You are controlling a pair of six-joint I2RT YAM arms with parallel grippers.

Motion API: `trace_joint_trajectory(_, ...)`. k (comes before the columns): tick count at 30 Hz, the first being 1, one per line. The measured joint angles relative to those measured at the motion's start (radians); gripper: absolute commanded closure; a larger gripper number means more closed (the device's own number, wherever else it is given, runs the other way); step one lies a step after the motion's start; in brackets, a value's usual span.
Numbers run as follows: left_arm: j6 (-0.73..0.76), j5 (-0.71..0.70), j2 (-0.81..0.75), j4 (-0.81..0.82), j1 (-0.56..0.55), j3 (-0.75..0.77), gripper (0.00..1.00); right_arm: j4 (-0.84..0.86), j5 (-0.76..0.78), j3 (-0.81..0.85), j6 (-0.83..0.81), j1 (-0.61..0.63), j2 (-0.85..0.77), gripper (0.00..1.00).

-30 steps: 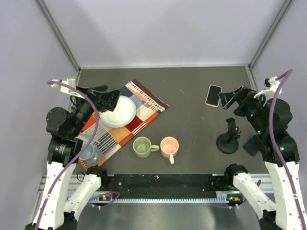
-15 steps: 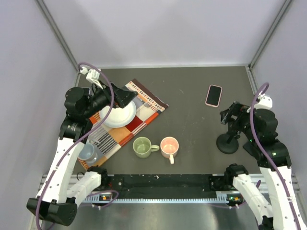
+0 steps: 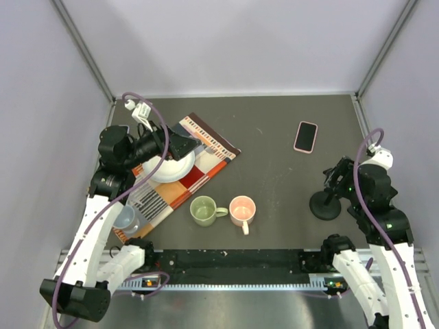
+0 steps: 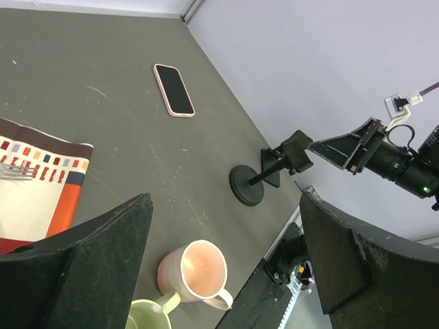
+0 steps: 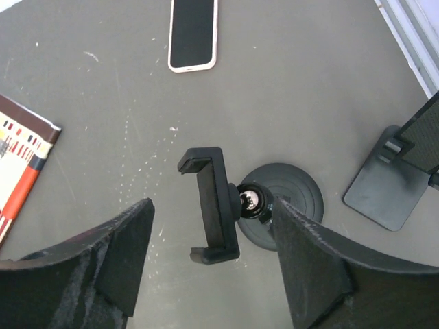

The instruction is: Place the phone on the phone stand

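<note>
The phone (image 3: 306, 136), black screen up in a pink case, lies flat on the dark table at the far right; it also shows in the left wrist view (image 4: 173, 90) and the right wrist view (image 5: 193, 33). The black phone stand (image 3: 326, 202) with a round base and an empty clamp (image 5: 211, 205) stands nearer than the phone, apart from it. My right gripper (image 3: 336, 175) hovers over the stand, open and empty (image 5: 212, 205). My left gripper (image 3: 182, 145) is open and empty above the white plate, far from both (image 4: 225, 199).
A white plate (image 3: 168, 163) sits on a patterned placemat (image 3: 199, 147) at the left. A green mug (image 3: 204, 210) and a pink mug (image 3: 241, 209) stand near the front middle, and a grey cup (image 3: 125, 218) at the front left. Metal frame posts flank the table.
My right gripper has drawn back from beside the phone toward the near edge and now sits over the stand. My left arm has swung right over the plate.
</note>
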Motion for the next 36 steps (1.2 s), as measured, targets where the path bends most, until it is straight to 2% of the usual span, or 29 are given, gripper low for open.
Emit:
trace_joint_trajectory(7, -0.009, 0.019, -0.010, 0.008, 0.000, -0.025, 0.07, 0.002, 0.040, -0.031, 0.007, 0.000, 0.027, 0.40)
trace_joint_trajectory(8, -0.015, 0.023, -0.010, 0.010, 0.000, -0.032, 0.08, 0.006, 0.044, -0.034, 0.007, 0.000, 0.033, 0.46)
trace_joint_trajectory(11, -0.035, 0.039, -0.010, 0.027, 0.000, -0.052, 0.08, 0.015, 0.045, -0.042, 0.013, 0.000, 0.046, 0.54)
trace_joint_trajectory(17, -0.080, 0.066, -0.008, 0.062, -0.005, -0.080, 0.09, 0.039, 0.029, -0.076, 0.019, 0.000, 0.055, 0.59)
trace_joint_trajectory(19, -0.093, 0.069, -0.005, 0.073, -0.016, -0.083, 0.09, 0.051, 0.021, -0.083, 0.021, 0.000, 0.060, 0.65)
trace_joint_trajectory(21, -0.098, 0.068, 0.000, 0.080, -0.031, -0.084, 0.10, 0.063, 0.016, -0.089, 0.021, 0.000, 0.064, 0.79)
trace_joint_trajectory(22, -0.100, 0.068, 0.005, 0.084, -0.042, -0.084, 0.10, 0.068, 0.017, -0.093, 0.016, 0.000, 0.064, 0.82)
trace_joint_trajectory(23, -0.101, 0.066, 0.010, 0.087, -0.055, -0.084, 0.10, 0.075, 0.014, -0.095, 0.020, 0.000, 0.064, 0.91)
trace_joint_trajectory(25, -0.102, 0.060, 0.021, 0.099, -0.084, -0.085, 0.10, 0.084, -0.002, -0.098, 0.012, 0.000, 0.063, 0.99)
trace_joint_trajectory(30, -0.105, 0.016, 0.064, 0.126, -0.200, -0.088, 0.12, 0.117, -0.087, -0.106, -0.030, 0.000, 0.065, 1.00)
trace_joint_trajectory(36, -0.106, -0.022, 0.144, 0.156, -0.333, -0.089, 0.16, 0.180, -0.303, -0.107, -0.119, 0.000, 0.114, 1.00)
